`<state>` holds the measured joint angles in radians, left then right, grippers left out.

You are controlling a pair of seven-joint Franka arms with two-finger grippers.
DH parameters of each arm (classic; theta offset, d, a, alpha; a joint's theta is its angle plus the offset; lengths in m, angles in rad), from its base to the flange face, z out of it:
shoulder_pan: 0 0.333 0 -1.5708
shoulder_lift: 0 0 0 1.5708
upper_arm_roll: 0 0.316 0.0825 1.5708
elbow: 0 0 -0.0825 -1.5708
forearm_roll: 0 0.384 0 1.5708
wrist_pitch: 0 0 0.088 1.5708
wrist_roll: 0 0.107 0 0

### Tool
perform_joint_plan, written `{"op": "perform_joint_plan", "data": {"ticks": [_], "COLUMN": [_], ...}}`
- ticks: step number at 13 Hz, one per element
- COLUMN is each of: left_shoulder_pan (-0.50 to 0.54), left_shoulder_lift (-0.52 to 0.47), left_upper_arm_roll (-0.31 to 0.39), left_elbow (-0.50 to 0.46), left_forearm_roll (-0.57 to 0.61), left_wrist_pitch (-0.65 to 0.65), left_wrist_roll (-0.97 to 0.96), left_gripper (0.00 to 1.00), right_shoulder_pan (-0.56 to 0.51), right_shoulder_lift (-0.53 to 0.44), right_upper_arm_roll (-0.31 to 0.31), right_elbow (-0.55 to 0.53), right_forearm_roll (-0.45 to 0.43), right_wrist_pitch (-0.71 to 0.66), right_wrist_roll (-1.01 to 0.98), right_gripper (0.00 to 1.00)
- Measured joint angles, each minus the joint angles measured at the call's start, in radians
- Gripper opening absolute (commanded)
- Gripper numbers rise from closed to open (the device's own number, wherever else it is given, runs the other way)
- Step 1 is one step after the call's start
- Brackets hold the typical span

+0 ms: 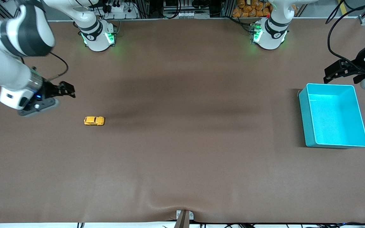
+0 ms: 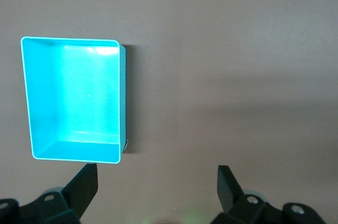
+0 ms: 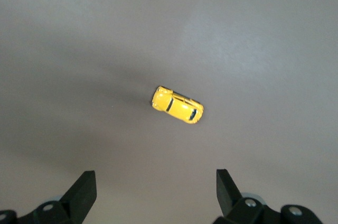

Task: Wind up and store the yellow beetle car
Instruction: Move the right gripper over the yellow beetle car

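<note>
Yellow beetle car (image 1: 94, 121) is seen on its wheels on the brown tabletop (image 1: 182, 152), toward the right arm's end. It is small, with a round body and dark windows. It is not touched by anything. The right gripper (image 1: 66, 89) is held up in the air over the bare tabletop near the car, and its jaws are spread wide with nothing between them. In the right wrist view the yellow beetle car (image 3: 177, 105) is seen lying out in front of the jaws, well apart from both tips, and about in line with the gap between them. The car is turned at a slant to the jaws. A turquoise bin (image 1: 333, 115) is set on the tabletop toward the left arm's end, well apart from the car. Nothing is seen inside the bin. The left gripper (image 1: 336, 72) is held up in the air just beside the bin's rim, and its jaws are spread wide too, with nothing held. In the left wrist view the turquoise bin (image 2: 74, 100) is seen out in front of one jaw tip, close to it but not touched, and the other jaw tip is seen over bare tabletop.
</note>
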<state>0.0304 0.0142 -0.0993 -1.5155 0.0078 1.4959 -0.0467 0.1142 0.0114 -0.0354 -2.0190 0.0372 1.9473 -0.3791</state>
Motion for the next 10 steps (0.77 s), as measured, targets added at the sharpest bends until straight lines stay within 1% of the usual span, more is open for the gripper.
{"op": "perform_joint_plan", "data": {"ticks": [2,4,8,10], "left_shoulder_pan": [-0.001,-0.002,-0.004,-0.004], "left_shoulder_lift": [0.000,0.000,0.000,0.000], "left_upper_arm_roll": [-0.002,-0.008,-0.022,-0.025], "left_elbow": [0.000,0.000,-0.001,-0.002], "left_forearm_roll": [0.000,0.000,0.000,0.000], "left_wrist_pitch": [0.000,0.000,0.000,0.000], "left_wrist_roll": [0.000,0.000,-0.006,-0.018], "left_gripper": [1.00,1.00,1.00,1.00], "right_shoulder_pan": [0.009,0.013,0.012,0.013], "right_shoulder_lift": [0.006,0.022,0.102,0.146], "right_upper_arm_roll": [0.001,0.002,-0.001,-0.001], "right_elbow": [-0.096,-0.161,-0.193,-0.209], "right_forearm_roll": [-0.018,-0.032,-0.038,-0.038], "right_wrist_pitch": [0.124,0.227,0.360,0.406], "right_wrist_roll": [-0.109,-0.247,-0.539,-0.667], "right_gripper": [1.00,1.00,1.00,1.00]}}
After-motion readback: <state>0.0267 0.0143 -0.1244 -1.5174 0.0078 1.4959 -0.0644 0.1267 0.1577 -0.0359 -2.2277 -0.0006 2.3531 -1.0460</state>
